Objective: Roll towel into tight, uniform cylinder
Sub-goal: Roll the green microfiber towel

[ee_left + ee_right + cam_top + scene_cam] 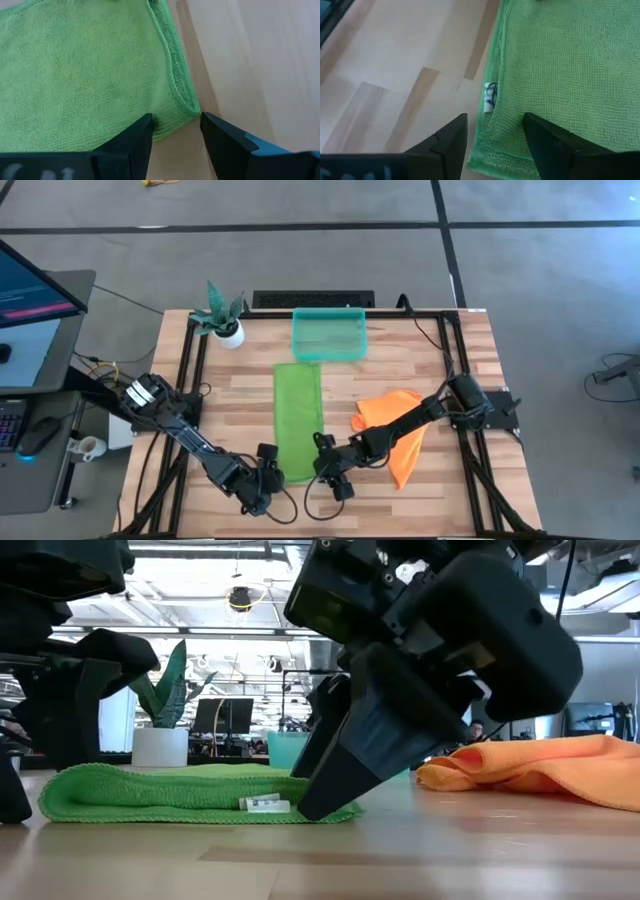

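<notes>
A green towel (298,418), folded into a long strip, lies flat on the wooden table with one short end toward the near edge. A white tag (490,95) sticks out at its near right corner. My left gripper (175,131) is open and slants down at the near left corner (192,112), which lies between its fingers. My right gripper (495,131) is open and slants down over the near right corner (487,150). Seen from above, both grippers (268,475) (325,465) flank the towel's near end. My left gripper stands with a finger (142,135) over the towel's near edge and the other on the bare wood side; I cannot tell whether either touches the cloth. My right gripper has one fingertip (315,802) down at the towel's near right corner; I cannot tell whether it touches.
An orange cloth (395,430) lies crumpled to the right of the towel, under the right arm. A teal bin (330,335) stands beyond the towel's far end, with a potted plant (222,315) at the far left. Bare wood lies near the front edge.
</notes>
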`<state>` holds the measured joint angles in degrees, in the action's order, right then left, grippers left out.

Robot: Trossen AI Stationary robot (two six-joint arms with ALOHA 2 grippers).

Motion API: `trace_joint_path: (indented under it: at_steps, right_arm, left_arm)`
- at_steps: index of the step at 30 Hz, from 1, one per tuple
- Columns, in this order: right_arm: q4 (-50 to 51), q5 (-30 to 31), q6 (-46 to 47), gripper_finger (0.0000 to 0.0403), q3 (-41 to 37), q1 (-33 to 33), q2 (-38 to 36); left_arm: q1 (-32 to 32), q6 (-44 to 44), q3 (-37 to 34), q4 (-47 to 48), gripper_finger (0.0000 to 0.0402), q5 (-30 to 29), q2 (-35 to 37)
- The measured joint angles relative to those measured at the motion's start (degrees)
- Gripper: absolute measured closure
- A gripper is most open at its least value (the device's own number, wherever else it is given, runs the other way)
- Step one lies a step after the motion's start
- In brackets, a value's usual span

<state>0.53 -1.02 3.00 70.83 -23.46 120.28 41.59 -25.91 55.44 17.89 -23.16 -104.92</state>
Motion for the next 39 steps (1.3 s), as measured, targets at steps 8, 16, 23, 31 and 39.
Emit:
trace_joint_path:
  at_steps: [8, 16, 23, 31, 39]
  right_arm:
    - [3.07, 0.17, 2.78, 0.0193, 0.15, 0.24, -0.3]
    - [3.47, 1.35, 3.07, 0.0256, 0.09, -0.04, -0.28]
    - [3.94, 1.38, 5.47, 0.0334, 0.04, -0.26, -0.25]
    - [4.76, 1.27, 6.43, 0.0389, 0.13, -1.41, -0.74]
    - [11.9, 2.24, 7.56, 0.0395, 4.37, -2.83, -0.5]
  left_arm:
    - [-1.1, 0.1, -0.07, -1.36, 0.0263, -0.58, -0.17]
    - [-2.31, 0.81, -0.2, -4.57, 0.0342, -2.45, -0.44]
    - [-2.54, 0.34, -0.2, -4.57, 0.0394, -2.04, -0.42]
    - [-1.58, -2.05, -0.04, -4.61, 0.04, -3.48, -0.37]
    - [0.23, -2.38, 4.2, 3.04, 0.04, -7.38, -0.28]
